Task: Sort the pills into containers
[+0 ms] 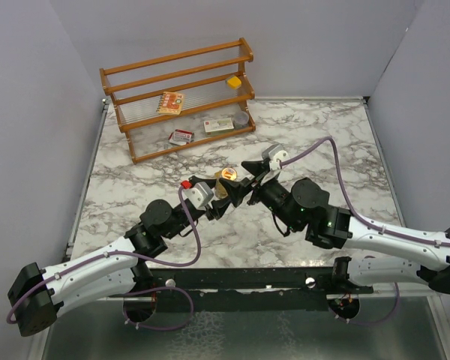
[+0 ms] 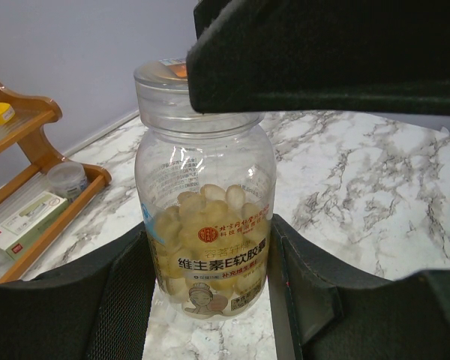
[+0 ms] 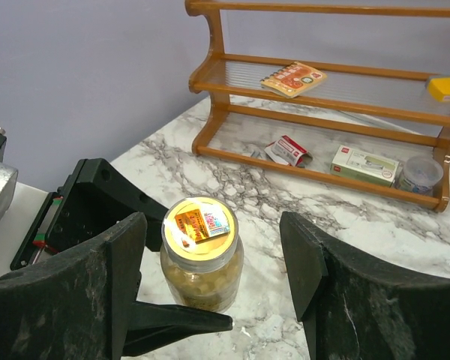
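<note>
Three cameras, one meeting point: the pill jar [image 1: 227, 175] at mid-table.
Your top camera sits high behind the arm bases, looking down and forward across the whole marble table [image 1: 315, 120] to the wooden rack [image 1: 191, 144] at the far edge. Your left wrist camera faces the jar side-on from very close, with the rack at its left edge. Your right wrist camera looks down on the jar's lid from slightly farther back, with the rack across its top.

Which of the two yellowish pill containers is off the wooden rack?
The round clear jar of yellowish capsules, held in the left claw; the small squarish yellow box sits on the middle shelf of the wooden rack.
</note>
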{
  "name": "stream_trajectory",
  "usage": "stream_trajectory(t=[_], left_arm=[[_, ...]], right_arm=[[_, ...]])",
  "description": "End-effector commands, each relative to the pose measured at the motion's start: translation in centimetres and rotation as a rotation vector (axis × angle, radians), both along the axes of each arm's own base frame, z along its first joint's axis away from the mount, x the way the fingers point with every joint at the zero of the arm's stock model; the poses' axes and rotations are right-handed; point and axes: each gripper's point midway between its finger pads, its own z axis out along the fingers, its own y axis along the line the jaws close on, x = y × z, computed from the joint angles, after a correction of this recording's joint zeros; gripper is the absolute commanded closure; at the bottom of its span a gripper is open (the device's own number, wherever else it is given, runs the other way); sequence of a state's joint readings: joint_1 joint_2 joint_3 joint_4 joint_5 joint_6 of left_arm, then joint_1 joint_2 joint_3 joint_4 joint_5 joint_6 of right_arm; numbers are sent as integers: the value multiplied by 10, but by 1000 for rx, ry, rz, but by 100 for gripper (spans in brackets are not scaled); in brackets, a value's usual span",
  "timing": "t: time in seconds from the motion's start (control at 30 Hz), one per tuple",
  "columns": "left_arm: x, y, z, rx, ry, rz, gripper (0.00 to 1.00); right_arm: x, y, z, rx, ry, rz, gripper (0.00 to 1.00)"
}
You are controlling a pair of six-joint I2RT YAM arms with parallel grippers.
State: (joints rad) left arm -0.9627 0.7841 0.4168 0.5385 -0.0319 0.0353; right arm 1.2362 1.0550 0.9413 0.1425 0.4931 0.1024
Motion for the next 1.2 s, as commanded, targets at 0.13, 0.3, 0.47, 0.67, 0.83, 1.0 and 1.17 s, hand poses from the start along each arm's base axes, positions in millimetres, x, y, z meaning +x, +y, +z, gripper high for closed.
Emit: stream_trajectory(t=[0.13,0.3,0.47,0.67,0.83,1.0,1.17], left_arm=[[-5,0,17,-66,-23,-21,100],[-6,0,18,-71,-24,-26,100],[-7,-1,19,-76,-25,-31,100],[-8,-2,20,-77,-24,-38,100],[-9,-4,20,-75,-21,-50,100],[-14,-8,23,-79,-23,-86,100],[-24,-16,27,-80,-25,-158,100]], right_arm=[[1,7,-6,-6,13,-4,34],[2,6,-7,-8,14,-9,41],[2,7,-7,-12,15,-8,43],[2,9,-9,-18,16,-3,50],[2,10,-8,-27,15,-1,77],[-2,10,-9,-49,14,24,92],[-7,-1,-13,-60,18,32,99]])
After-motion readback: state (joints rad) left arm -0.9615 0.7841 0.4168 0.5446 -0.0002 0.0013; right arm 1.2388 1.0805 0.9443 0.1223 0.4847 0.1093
